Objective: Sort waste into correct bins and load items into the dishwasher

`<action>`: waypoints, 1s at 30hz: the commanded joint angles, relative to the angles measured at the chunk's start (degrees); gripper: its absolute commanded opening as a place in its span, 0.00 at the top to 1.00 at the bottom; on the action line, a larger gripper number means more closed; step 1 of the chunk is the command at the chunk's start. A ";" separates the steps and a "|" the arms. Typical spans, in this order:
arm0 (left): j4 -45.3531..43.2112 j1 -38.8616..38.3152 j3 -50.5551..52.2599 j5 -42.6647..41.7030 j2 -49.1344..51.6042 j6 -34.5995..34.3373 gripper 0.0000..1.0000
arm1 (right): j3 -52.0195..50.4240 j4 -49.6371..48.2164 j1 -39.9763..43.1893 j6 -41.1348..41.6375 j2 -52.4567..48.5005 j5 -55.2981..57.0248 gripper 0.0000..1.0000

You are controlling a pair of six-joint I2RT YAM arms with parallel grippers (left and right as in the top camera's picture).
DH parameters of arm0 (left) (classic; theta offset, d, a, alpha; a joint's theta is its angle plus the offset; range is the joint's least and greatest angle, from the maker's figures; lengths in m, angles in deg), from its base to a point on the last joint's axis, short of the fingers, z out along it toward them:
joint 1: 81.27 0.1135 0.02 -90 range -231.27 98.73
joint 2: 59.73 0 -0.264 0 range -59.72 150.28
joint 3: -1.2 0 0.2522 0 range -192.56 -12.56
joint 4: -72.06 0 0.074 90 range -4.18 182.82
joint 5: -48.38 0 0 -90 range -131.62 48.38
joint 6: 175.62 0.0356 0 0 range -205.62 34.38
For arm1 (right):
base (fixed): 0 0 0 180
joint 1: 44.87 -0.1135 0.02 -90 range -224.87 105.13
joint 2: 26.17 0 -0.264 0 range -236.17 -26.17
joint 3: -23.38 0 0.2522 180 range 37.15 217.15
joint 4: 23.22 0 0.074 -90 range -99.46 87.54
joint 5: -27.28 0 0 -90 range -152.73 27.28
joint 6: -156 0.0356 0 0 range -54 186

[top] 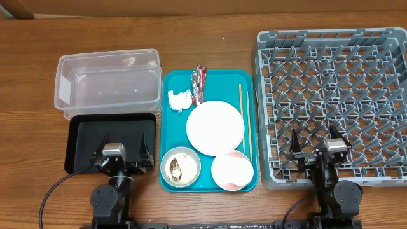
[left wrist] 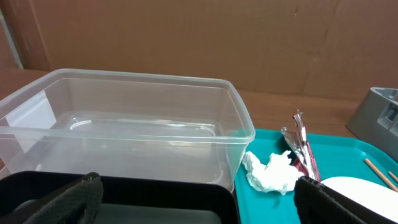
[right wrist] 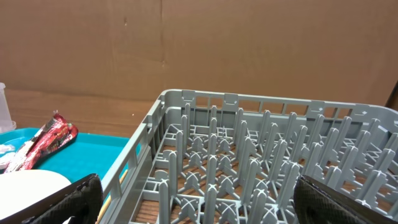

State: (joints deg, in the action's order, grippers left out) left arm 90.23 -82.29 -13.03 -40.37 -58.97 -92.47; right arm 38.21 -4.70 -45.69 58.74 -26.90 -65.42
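A teal tray [top: 172, 86] holds a crumpled white tissue [top: 179, 100], a red-and-silver wrapper [top: 199, 83], chopsticks [top: 244, 114], a large pale plate [top: 215, 127], a pale-pink bowl [top: 232, 170] and a grey-rimmed bowl [top: 180, 167] with food scraps. The clear tub [top: 107, 86] and black tray [top: 102, 137] lie at the left, the grey dish rack [top: 331, 102] at the right. My left gripper [top: 124, 154] is open and empty over the black tray's near edge. My right gripper [top: 316, 152] is open and empty over the rack's near edge. The tissue [left wrist: 270, 174], wrapper [left wrist: 301, 146] and rack [right wrist: 249, 155] show in the wrist views.
The wooden table [top: 210, 44] runs behind and around everything. A brown cardboard wall [left wrist: 186, 37] stands at the far side. The small white cup is in view.
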 commanded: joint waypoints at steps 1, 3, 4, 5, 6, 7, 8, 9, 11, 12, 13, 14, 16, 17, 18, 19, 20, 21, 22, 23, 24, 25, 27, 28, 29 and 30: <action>-0.13 0.46 0.20 0.20 -0.50 0.46 0.00 | -0.59 -0.20 0.15 0.39 0.57 0.11 0.00; -0.13 0.46 0.20 0.20 -0.50 0.46 0.00 | -0.59 -0.20 0.15 0.39 0.57 0.11 0.00; -0.13 0.46 0.20 0.20 -0.50 0.46 0.00 | -0.59 -0.20 0.15 0.42 0.57 0.11 0.00; -0.13 0.46 0.20 0.20 -0.50 0.44 0.00 | -0.59 -0.20 0.15 0.39 0.57 0.11 0.00; -0.13 0.46 0.20 0.20 -0.50 0.44 0.00 | -0.59 -0.20 0.15 0.42 0.57 0.11 0.00; -0.13 0.46 0.20 0.20 -0.50 0.46 0.00 | -0.59 -0.20 0.15 0.42 0.57 0.11 0.00; -0.13 0.46 0.20 0.20 -0.50 0.46 0.00 | -0.59 -0.20 0.15 0.39 0.57 0.11 0.00; -0.13 0.46 0.20 0.20 -0.50 0.46 0.00 | -0.59 -0.20 0.15 0.42 0.57 0.11 0.00; -0.13 0.46 0.20 0.20 -0.50 0.46 0.00 | -0.59 -0.20 0.15 0.39 0.57 0.11 0.00; -0.13 0.46 0.20 0.20 -0.50 0.46 0.00 | -0.59 -0.20 0.15 0.42 0.57 0.11 0.00; -0.13 0.46 0.20 0.20 -0.50 0.46 0.00 | -0.59 -0.20 0.15 0.39 0.57 0.11 0.00; -0.13 0.46 0.20 0.20 -0.50 0.46 0.00 | -0.59 -0.20 0.15 0.39 0.57 0.11 0.00; -0.13 0.46 0.20 0.20 -0.50 0.46 0.00 | -0.59 -0.20 0.15 0.39 0.57 0.11 0.00; -0.13 0.46 0.20 0.20 -0.50 0.46 0.00 | -0.59 -0.20 0.15 0.39 0.57 0.11 0.00; -0.13 0.46 0.20 0.20 -0.50 0.46 0.00 | -0.59 -0.20 0.15 0.39 0.57 0.11 0.00; -0.13 0.46 0.20 0.20 -0.50 0.46 0.00 | -0.59 -0.20 0.15 0.39 0.57 0.11 0.00; -0.13 0.46 0.20 0.20 -0.50 0.46 0.00 | -0.59 -0.20 0.15 0.39 0.57 0.11 0.00; -0.13 0.46 0.20 0.20 -0.50 0.46 0.00 | -0.59 -0.20 0.15 0.39 0.57 0.11 0.00; -0.13 0.46 0.20 0.20 -0.50 0.46 0.00 | -0.59 -0.20 0.15 0.42 0.57 0.11 0.00; -0.13 0.46 0.20 0.20 -0.50 0.46 0.00 | -0.59 -0.20 0.15 0.39 0.57 0.11 0.00; -0.13 0.46 0.20 0.20 -0.50 0.46 0.00 | -0.59 -0.20 0.15 0.39 0.57 0.11 0.00; -0.13 0.46 0.20 0.20 -0.50 0.46 0.00 | -0.59 -0.20 0.15 0.39 0.57 0.11 0.00; -0.15 0.46 0.20 0.22 -0.50 0.50 0.00 | -0.59 -0.20 0.15 0.42 0.57 0.11 0.00; -0.22 0.46 0.20 0.85 -0.50 1.25 0.00 | -0.59 -0.20 0.15 0.42 0.57 0.11 0.00; -0.37 0.48 0.20 1.95 -0.50 2.56 0.00 | -0.59 -0.20 0.15 0.39 0.57 0.11 0.00; -0.39 0.48 0.20 2.86 -0.50 3.50 0.00 | -0.59 -0.20 0.15 0.39 0.57 0.11 0.00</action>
State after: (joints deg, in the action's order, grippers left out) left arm 90.18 -82.29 -13.03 -40.04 -58.97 -92.08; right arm 38.21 -4.70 -45.71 58.71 -26.90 -65.45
